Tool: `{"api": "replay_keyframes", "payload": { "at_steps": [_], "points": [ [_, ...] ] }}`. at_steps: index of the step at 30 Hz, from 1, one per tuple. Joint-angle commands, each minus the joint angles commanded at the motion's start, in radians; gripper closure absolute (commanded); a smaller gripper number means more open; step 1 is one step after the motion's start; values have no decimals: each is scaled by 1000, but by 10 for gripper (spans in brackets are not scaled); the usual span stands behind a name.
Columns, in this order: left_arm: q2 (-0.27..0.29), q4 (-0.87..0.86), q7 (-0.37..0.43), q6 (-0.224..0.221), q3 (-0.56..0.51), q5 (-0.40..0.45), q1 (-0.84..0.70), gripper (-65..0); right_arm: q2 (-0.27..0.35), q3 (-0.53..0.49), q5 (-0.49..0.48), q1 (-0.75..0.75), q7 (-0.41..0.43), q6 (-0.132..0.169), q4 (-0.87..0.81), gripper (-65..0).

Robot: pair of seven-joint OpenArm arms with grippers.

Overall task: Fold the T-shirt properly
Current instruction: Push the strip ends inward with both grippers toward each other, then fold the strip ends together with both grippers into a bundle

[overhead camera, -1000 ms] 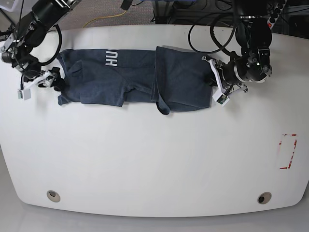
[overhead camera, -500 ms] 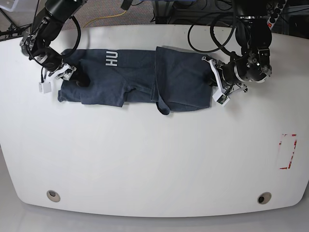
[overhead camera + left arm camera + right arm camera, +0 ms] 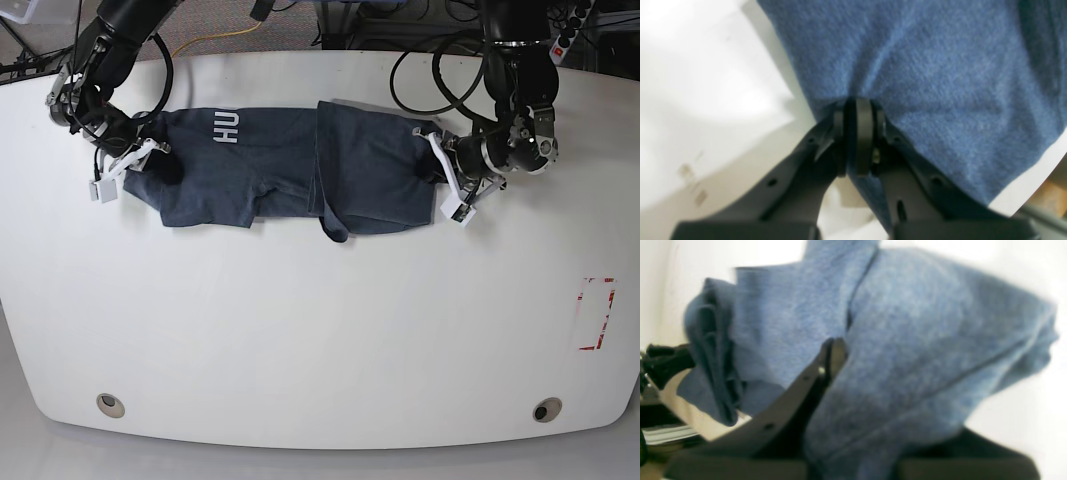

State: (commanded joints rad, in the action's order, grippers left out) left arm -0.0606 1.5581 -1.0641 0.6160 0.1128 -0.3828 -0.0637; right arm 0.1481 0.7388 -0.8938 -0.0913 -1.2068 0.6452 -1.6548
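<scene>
The dark blue T-shirt (image 3: pixel 290 165) lies stretched across the far side of the white table (image 3: pixel 320 320), with white lettering (image 3: pixel 224 127) near its left end and a folded layer over its right half. My right gripper (image 3: pixel 156 160), on the base view's left, is shut on the shirt's left end and holds it bunched and lifted; in the right wrist view one finger (image 3: pixel 833 353) shows against the draped cloth (image 3: pixel 907 340). My left gripper (image 3: pixel 434 172) is shut on the shirt's right edge; its pads (image 3: pixel 863 133) pinch the cloth (image 3: pixel 923 66).
A red tape rectangle (image 3: pixel 597 313) marks the table's right side. Two round holes sit near the front edge, one at the left (image 3: pixel 111 405) and one at the right (image 3: pixel 547 409). Cables (image 3: pixel 440 70) hang behind the far edge.
My right gripper has moved right and inward with the shirt's left end, which is now bunched and lifted. My left gripper has shifted slightly left, still holding the right edge.
</scene>
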Motion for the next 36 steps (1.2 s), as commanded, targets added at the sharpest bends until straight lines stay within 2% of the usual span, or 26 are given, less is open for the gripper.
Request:
{"api": "replay_keyframes", "payload": {
  "at_steps": [3,6,10,13,16,21,26,27,31,33,34,36],
  "points": [
    [3,-35,0,0,-11,0,3,-36,-18,-21,-11,0,-20,3,-74,0],
    [3,-63,15,0,-52,0,35,-36,-34,-66,-71,5,-28,3,-127,0],
    [3,-71,48,-2,-87,0,35,-36,-57,-173,-133,9,-25,0,-150,0],
    [5,-72,49,-2,-91,20,35,-36,-107,-233,-129,37,-23,-2,-146,0],
    [31,-68,48,0,-89,61,35,-36,-149,-296,-106,41,-14,-3,-104,0],
    [52,-71,49,0,-89,87,35,-36,-164,-420,-54,60,28,-3,-49,0],
    [72,-66,49,0,-87,84,35,-36,-190,-439,-43,61,58,-3,-40,0],
    [78,-66,49,0,-87,86,35,-36,-190,-439,-43,61,61,-3,-26,-16],
    [84,-66,49,5,-87,83,35,-36,-190,-439,-43,94,68,-3,44,-266],
    [84,-64,49,8,-86,83,35,-40,-192,-439,-17,107,71,-3,72,-366],
    [86,-64,49,8,-86,81,35,-49,-192,-439,3,115,75,-3,77,-395],
    [86,-64,49,8,-86,81,35,-106,-198,-446,69,130,81,-3,74,-444]
  ]
}}
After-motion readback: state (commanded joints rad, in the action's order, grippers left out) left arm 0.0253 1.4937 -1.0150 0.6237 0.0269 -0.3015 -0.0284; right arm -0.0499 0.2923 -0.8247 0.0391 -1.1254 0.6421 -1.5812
